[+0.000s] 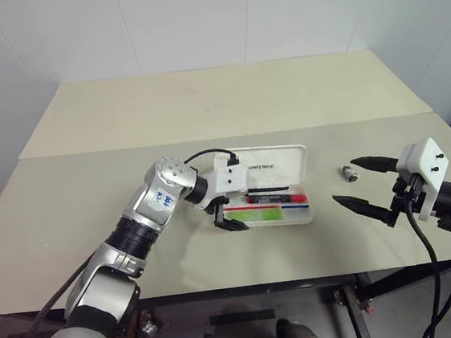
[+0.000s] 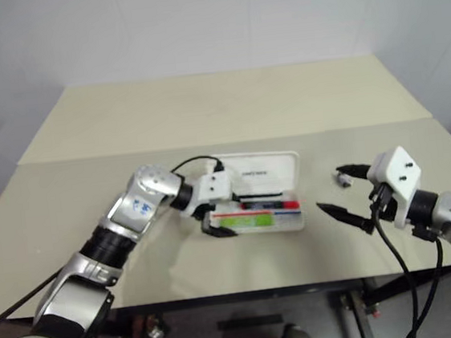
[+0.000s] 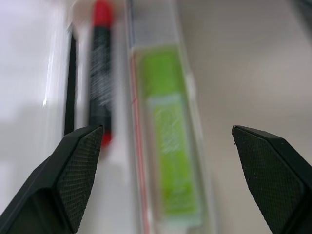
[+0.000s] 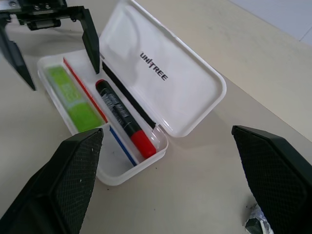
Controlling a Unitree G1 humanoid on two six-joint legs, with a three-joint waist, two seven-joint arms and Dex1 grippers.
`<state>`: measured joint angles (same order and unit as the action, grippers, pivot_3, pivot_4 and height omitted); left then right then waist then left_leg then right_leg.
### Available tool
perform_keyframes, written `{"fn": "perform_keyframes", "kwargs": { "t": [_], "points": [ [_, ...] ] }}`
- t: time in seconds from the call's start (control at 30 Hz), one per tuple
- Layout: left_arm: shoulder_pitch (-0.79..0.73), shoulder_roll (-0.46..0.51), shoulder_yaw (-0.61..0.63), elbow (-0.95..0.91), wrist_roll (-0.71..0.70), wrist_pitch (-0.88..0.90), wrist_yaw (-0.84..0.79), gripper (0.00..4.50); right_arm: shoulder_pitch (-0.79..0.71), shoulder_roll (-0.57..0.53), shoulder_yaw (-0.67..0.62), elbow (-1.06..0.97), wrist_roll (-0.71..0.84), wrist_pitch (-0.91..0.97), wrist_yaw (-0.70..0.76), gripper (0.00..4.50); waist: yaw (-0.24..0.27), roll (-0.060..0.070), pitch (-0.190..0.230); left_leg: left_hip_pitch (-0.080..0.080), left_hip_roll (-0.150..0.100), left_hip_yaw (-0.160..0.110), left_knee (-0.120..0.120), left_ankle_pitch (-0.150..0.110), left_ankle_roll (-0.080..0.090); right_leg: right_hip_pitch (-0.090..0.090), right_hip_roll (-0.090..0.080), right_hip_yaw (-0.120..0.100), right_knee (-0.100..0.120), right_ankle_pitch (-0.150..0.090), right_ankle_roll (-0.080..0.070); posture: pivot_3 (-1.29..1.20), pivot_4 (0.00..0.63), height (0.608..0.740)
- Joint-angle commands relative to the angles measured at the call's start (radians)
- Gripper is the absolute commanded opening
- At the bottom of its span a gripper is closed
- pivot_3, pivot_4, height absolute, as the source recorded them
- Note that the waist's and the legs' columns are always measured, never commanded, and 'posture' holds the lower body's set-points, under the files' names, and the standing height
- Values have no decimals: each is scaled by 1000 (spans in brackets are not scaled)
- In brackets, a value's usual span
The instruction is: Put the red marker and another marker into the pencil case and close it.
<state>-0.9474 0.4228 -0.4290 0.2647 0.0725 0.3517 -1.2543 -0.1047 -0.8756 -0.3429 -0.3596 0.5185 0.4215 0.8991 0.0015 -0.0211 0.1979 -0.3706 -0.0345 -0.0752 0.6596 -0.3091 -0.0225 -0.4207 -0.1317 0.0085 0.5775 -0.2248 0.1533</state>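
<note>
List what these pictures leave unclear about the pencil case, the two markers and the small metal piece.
- Red marker: left wrist view blurs its print, and a left end effector finger covers its near end.
- Light-green highlighter: label too small in the right wrist view.
- Pencil case: left corner hidden by the left wrist in the head views.
- Grey metal piece: too small to identify; cut off in the right wrist view.

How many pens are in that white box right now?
2. The red marker lies in the compartment nearer the open lid of the pencil case; the green highlighter lies in the front compartment, across the striped divider. Nothing else seems hidden inside.
</note>
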Motion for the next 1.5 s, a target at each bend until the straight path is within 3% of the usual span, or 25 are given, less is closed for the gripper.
{"fn": "perform_keyframes", "kwargs": {
  "t": [0.03, 0.17, 0.43, 0.6, 0.83, 1.33, 1.5],
  "points": [
    [7, 10, 38, -43, -35, -16, 0, 4468, -17, 11, 6, -6, 8, 4, -14, 4500, -1, 0, 0, 0, 0, 0, 0, 0, 0, 0, 0, 0, 0, 0, 0, 0, 150, 740],
    [18, 16, 67, -57, -69, -31, -3, 4468, -21, 6, 14, 7, -6, 51, -50, 4500, 0, 0, 0, 0, 0, 0, 1, 0, 0, 0, 0, 0, 1, 0, 0, 0, 150, 740],
    [44, 103, 266, -94, -297, -132, -133, 4468, -151, 71, -19, 142, -79, 466, -446, 4500, -3, 0, 0, 0, 0, 0, 3, 0, 0, -2, 0, 1, 4, -1, -2, 0, 150, 740],
    [6, 177, 313, -35, -310, -152, -153, 4468, -214, 128, -13, 197, -96, 534, -533, 4500, -2, 0, 0, 0, 1, 1, 3, 1, -1, -5, 0, 1, 7, -2, -4, 0, 150, 740],
    [-74, 235, 363, 28, -330, -160, -160, 4468, -345, 199, 26, 314, -108, 523, -557, 4500, -4, 0, 0, -1, 0, 2, 4, 0, 0, -5, 0, 2, 9, -1, -3, 0, 150, 740],
    [-43, 245, 377, -29, -340, -130, -120, 4468, -569, 270, 172, 763, -278, 293, -565, 4500, -17, 0, 0, -2, 0, 3, 3, 0, 0, -6, 0, 2, 8, -1, -2, 0, 150, 740],
    [-37, 247, 379, -28, -345, -111, -97, 4500, -598, 308, 184, 819, -293, 254, -562, 3211, -30, 0, 0, -2, 0, 3, 3, 1, -1, -6, 0, 3, 9, -1, -2, 0, 150, 740]
  ]
}}
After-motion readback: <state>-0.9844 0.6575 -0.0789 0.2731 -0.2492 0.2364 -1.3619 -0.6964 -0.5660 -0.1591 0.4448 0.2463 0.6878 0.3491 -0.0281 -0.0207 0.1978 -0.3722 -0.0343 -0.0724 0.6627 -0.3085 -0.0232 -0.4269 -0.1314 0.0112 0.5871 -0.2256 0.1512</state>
